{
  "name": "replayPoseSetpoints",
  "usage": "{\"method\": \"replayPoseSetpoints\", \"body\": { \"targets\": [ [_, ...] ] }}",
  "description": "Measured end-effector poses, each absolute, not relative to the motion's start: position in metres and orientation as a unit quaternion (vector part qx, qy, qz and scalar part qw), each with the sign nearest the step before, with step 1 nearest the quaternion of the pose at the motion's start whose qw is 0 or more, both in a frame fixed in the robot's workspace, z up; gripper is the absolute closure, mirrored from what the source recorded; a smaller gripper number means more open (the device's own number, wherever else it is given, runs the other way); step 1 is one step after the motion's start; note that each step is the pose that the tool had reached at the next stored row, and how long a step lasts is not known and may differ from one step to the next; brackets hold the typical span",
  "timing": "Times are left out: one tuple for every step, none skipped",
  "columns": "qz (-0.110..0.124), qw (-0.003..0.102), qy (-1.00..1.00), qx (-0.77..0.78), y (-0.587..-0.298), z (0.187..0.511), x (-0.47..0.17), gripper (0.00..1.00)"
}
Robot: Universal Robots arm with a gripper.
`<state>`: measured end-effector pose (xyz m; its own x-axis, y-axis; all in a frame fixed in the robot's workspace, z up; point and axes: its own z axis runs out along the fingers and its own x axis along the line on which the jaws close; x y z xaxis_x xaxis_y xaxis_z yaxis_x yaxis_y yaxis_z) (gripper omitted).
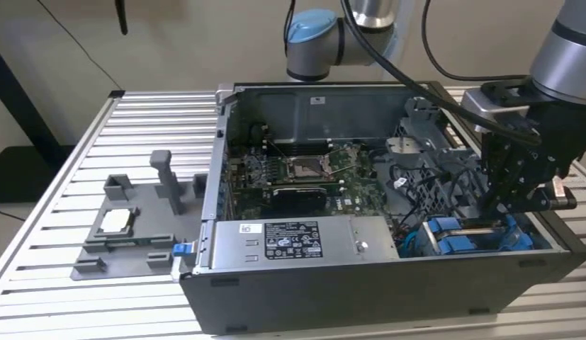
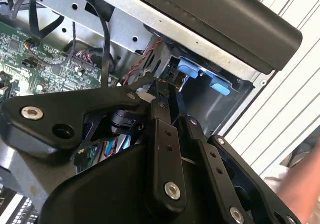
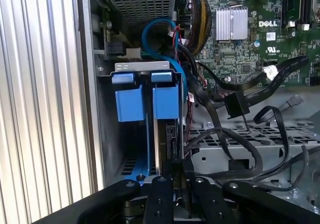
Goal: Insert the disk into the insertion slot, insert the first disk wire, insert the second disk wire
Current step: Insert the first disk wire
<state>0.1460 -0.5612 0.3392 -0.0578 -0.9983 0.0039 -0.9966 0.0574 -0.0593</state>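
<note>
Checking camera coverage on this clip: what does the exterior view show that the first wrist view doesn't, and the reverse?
Exterior view: the whole open computer case, a grey tray beside it and the arm's blue joint. First wrist view: a look down into the drive bay, a finned silver heat sink and a black cable plug. Shared: the gripper close to two blue carriers, the green board, the slatted table.
</note>
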Motion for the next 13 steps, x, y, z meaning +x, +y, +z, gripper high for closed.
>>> {"method": "replayPoseSetpoints", "body": {
  "targets": [
    [-0.022, 0.019, 0.727, -0.686, -0.5612, 0.3389, 0.1461, 0.81],
    [-0.021, 0.017, 0.727, -0.686, -0.5612, 0.3391, 0.1462, 0.81],
    [-0.020, 0.016, 0.727, -0.686, -0.5612, 0.3393, 0.1462, 0.81],
    [-0.018, 0.015, 0.727, -0.686, -0.5614, 0.3391, 0.1461, 0.81],
    [-0.017, 0.014, 0.727, -0.687, -0.5615, 0.3392, 0.1461, 0.81],
    [-0.017, 0.014, 0.726, -0.687, -0.5615, 0.3392, 0.1462, 0.81],
    [-0.018, 0.014, 0.726, -0.687, -0.5615, 0.3394, 0.1463, 0.81],
    [-0.018, 0.014, 0.725, -0.688, -0.5615, 0.3394, 0.1468, 0.81],
    [-0.018, 0.014, 0.725, -0.688, -0.5615, 0.3392, 0.1476, 0.81],
    [-0.018, 0.014, 0.725, -0.689, -0.5615, 0.3387, 0.1488, 0.81],
    [-0.017, 0.014, 0.724, -0.689, -0.5616, 0.3382, 0.1502, 0.81],
    [-0.017, 0.013, 0.723, -0.690, -0.5616, 0.3369, 0.1528, 0.81],
    [-0.016, 0.012, 0.723, -0.690, -0.5616, 0.3361, 0.1535, 0.81]
  ]
}}
